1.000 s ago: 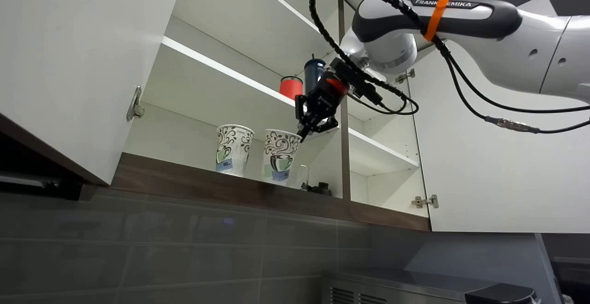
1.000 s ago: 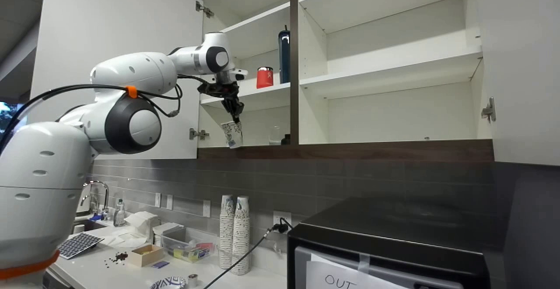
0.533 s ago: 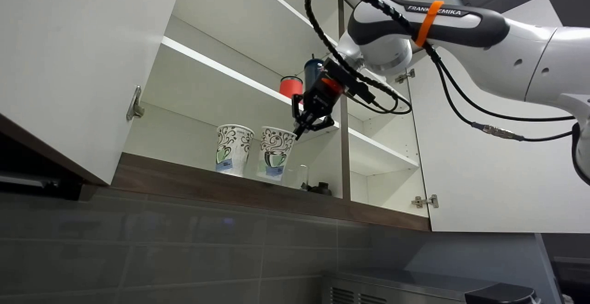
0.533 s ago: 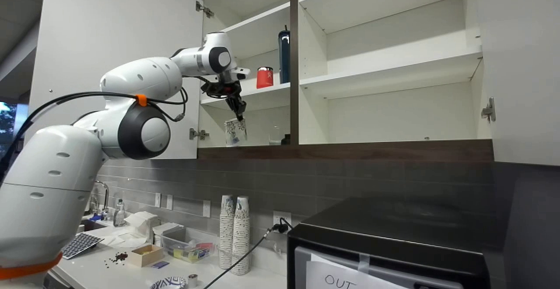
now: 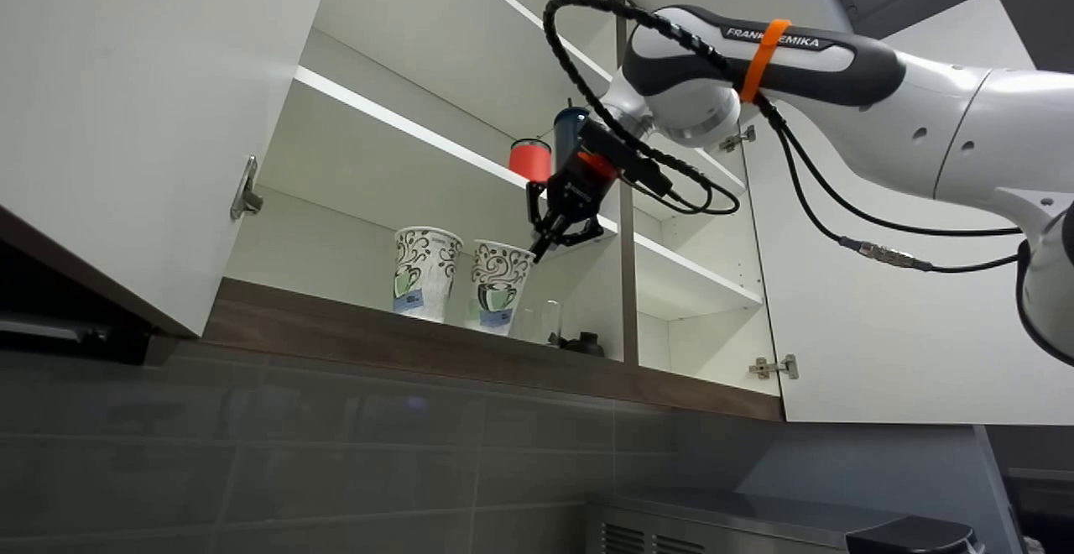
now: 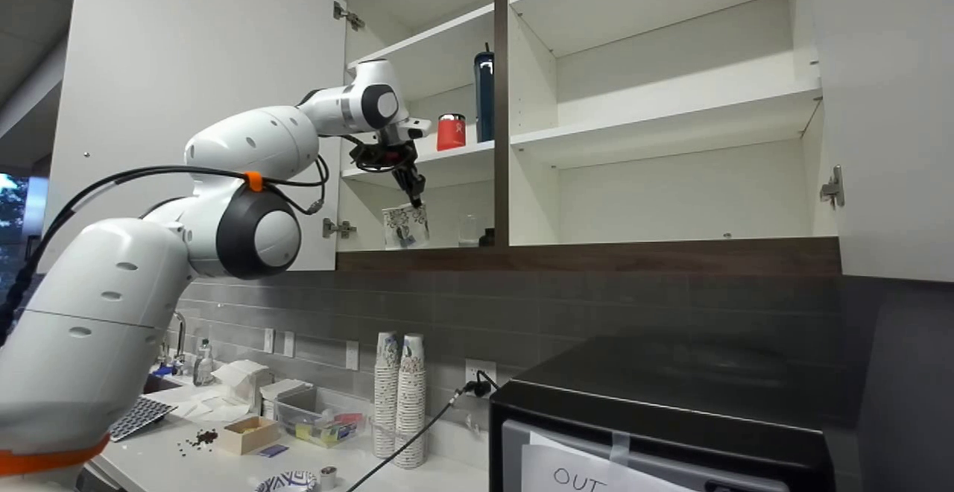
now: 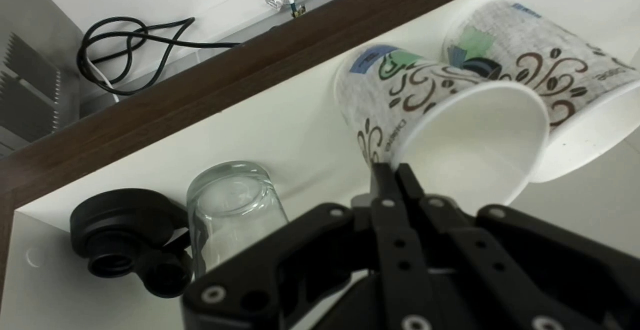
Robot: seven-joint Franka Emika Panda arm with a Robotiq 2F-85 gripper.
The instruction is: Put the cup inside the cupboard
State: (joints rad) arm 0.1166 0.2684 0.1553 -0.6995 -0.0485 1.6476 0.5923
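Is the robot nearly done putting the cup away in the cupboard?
Nearly, I think! Done: the cupboard is open, and the cup is inside, just behind the brown edge. In hand: the claw pinches it. Left: probably letting go and backing out; I can't tell whether the cup rests on the bottom shelf.

Cup [image 5: 497, 290] is white with brown swirls, green print, blue patch; the other paper cup [image 5: 424, 273] matches. Cupboard [image 6: 671, 130] is white, bottom edge [image 6: 671, 256] dark brown. Gripper [image 7: 395, 172] is black. Tumbler [image 6: 484, 101] is dark blue, red cup [image 6: 451, 134] dark-rimmed. Tiles [image 5: 361, 445] are grey.
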